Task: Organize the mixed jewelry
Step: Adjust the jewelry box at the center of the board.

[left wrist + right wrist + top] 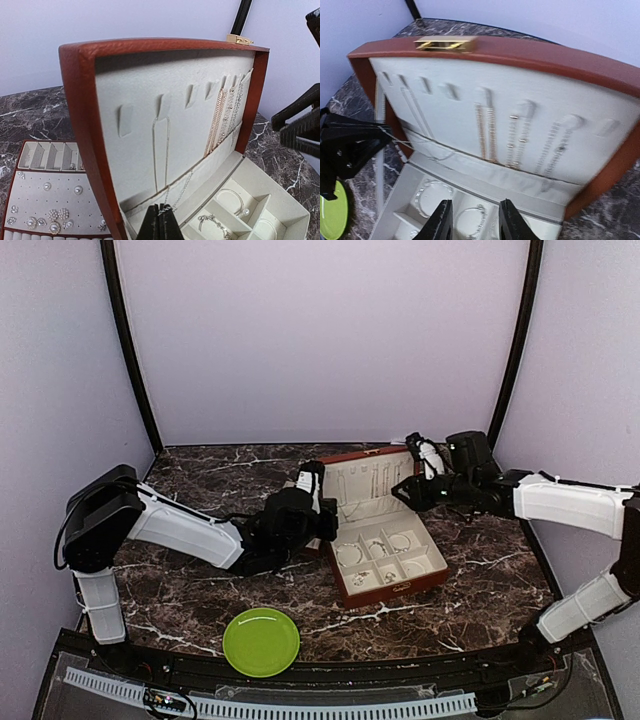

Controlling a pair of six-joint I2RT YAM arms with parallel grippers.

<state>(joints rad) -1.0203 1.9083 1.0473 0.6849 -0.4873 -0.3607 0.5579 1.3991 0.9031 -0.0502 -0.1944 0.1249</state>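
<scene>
Left fingers (150, 227) are pinching the thin chain (153, 160); right fingers (440, 222), hovering spread, are empty near the lid (80, 100).

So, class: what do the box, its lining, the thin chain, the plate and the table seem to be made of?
As they look: box, leather or imitation, reddish-brown and grained; lining, cream velvety fabric, matte; thin chain, silvery metal, glinting; plate, probably plastic, smooth uniform green; table, marble or marble-look, dark with white veins.
</scene>
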